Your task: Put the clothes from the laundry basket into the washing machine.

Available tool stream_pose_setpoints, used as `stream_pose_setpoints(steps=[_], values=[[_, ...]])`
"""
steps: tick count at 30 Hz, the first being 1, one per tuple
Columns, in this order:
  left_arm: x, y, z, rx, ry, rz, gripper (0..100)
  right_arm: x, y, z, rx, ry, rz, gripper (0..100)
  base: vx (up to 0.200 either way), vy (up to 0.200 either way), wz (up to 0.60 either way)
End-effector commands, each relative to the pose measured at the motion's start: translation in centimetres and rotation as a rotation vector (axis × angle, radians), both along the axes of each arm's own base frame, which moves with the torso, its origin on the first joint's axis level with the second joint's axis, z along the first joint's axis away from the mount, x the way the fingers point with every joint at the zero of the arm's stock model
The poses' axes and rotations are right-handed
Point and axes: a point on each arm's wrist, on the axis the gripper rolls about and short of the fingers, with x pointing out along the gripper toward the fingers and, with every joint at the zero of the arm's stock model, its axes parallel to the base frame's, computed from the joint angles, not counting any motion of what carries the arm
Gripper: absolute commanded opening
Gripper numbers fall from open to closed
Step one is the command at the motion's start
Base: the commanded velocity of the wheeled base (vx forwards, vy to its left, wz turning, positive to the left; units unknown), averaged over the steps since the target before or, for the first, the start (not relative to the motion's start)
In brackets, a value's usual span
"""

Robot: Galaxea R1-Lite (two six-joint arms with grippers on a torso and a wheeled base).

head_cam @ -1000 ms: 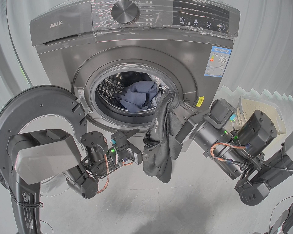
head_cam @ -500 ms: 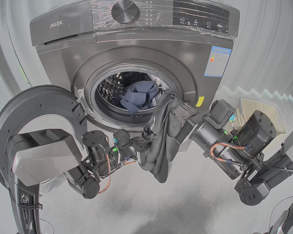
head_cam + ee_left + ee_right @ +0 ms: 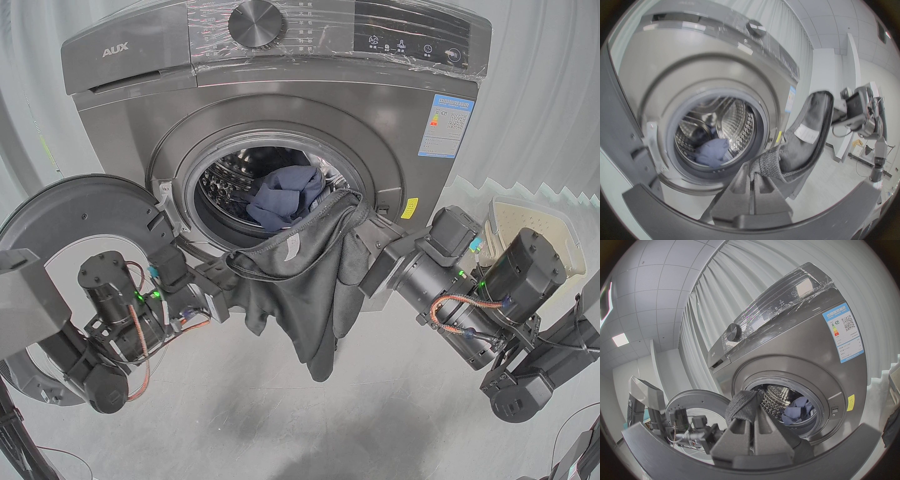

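Both grippers are pinched closed on the dark garment [image 3: 300, 275]: my left gripper [image 3: 220, 289] has one edge and my right gripper [image 3: 365, 220] the other, so the cloth hangs spread between them just in front of the washing machine [image 3: 250, 106]. I judge this is the loading step. Next I need to carry both ends through the opening and release, so it drops beside the blue garment [image 3: 284, 194] in the drum [image 3: 219, 178].

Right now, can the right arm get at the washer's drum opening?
Probably yes: the door is swung open, and the right gripper, shut on the dark garment, sits beside the drum opening.
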Motion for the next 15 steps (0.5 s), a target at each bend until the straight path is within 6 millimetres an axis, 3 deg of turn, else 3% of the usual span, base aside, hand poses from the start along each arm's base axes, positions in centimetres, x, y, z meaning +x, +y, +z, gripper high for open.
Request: stream_pose_setpoints(steps=[1,9,15], values=[[-2.1,2.7,4.3,-0.061,-0.117,0.06,0,-0.2,0.1,-0.2,-0.003,0.007,0.004,0,0.0,0.0,0.0],[-3.7,3.1,8.8,-0.15,-0.247,0.051,0,0.4,-0.2,-1.2,-0.028,0.033,-0.012,0,0.0,0.0,0.0],[-3.7,3.3,9.3,-0.157,-0.266,0.06,0,0.3,-0.3,-0.9,-0.016,0.033,-0.038,0,0.0,0.0,0.0]])
